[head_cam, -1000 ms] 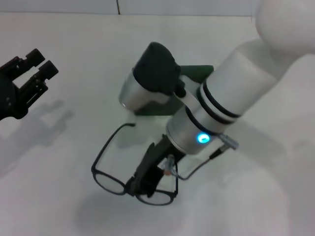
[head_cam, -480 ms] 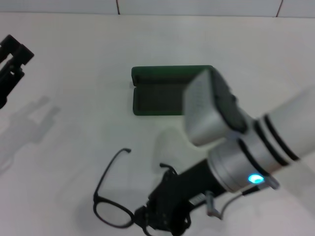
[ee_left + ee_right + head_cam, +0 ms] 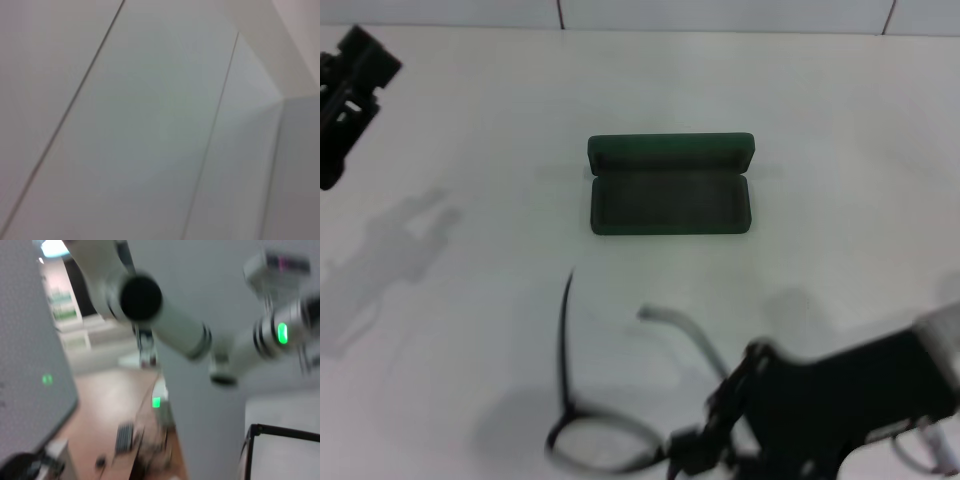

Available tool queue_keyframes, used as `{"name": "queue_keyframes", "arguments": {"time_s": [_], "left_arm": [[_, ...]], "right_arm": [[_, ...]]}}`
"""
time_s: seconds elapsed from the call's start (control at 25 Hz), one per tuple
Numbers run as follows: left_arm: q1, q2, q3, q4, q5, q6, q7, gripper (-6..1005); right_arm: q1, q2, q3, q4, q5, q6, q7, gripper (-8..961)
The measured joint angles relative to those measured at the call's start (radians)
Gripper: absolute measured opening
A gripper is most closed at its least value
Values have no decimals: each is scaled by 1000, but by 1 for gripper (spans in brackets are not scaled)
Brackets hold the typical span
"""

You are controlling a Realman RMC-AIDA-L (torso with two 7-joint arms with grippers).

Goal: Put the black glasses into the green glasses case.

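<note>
The green glasses case lies open in the middle of the white table, its lid standing at the far side and the dark lining empty. The black glasses are at the near edge of the head view, raised off the table, one temple arm pointing toward the case. My right gripper is shut on their front frame beside a lens, well in front of the case. My left gripper is open and empty at the far left, off to the side.
The white table carries nothing else in view. A tiled wall edge runs along the back. The left wrist view shows only pale panels; the right wrist view shows the room and a robot arm.
My right arm has swung from over the case down to the near right, uncovering the case. The glasses have come up off the table with it. The left gripper has risen a little.
</note>
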Motion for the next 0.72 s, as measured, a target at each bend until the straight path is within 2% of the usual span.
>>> {"name": "queue_keyframes", "arguments": {"time_s": [0.12, 0.28, 0.36, 0.72], "left_arm": [[-28, -1, 26, -9, 12, 20, -10, 429], [-63, 2, 124, -8, 14, 54, 0, 422], [-85, 2, 181, -4, 14, 59, 10, 376], [-211, -1, 369, -29, 15, 25, 36, 192]], "right_arm": [[2, -2, 121, 69, 38, -64, -89, 38], [12, -3, 237, 137, 47, -109, -168, 37], [23, -4, 274, 174, 62, -116, -206, 37], [102, -4, 305, 279, 85, -143, -261, 37]]}}
